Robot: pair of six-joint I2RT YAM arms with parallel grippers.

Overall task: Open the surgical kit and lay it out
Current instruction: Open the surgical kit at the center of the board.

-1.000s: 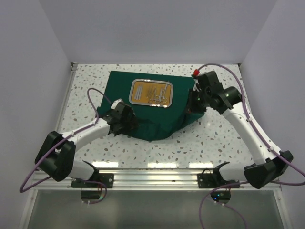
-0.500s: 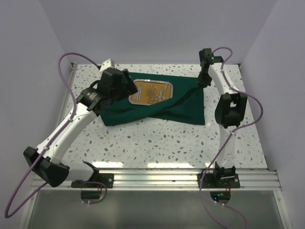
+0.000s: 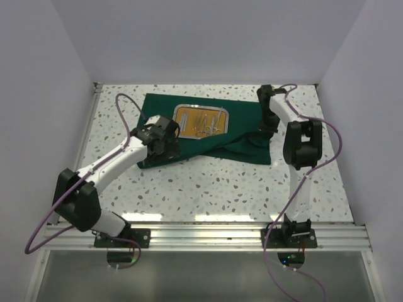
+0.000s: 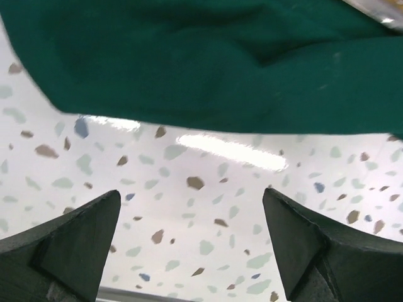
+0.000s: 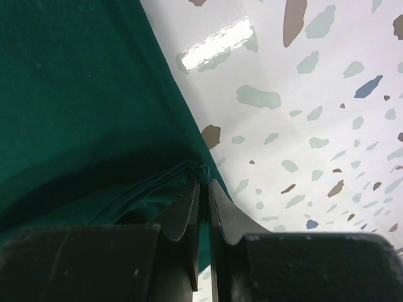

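- Because the dark green cloth wrap (image 5: 75, 94) has to be drawn flat, my right hand (image 5: 203, 189) is clamped on a bunched corner of it, and the cloth spreads away to that hand's left.
- My left hand (image 4: 192, 214) stands wide apart, holding nothing; the cloth's soft folded edge lies just ahead of it over the speckled, glossy tabletop (image 4: 208, 189).
- The rounded-corner steel tray (image 3: 175, 121), orange-brown floor, sits on the cloth between both hands, thin silver instruments (image 3: 208, 123) inside.
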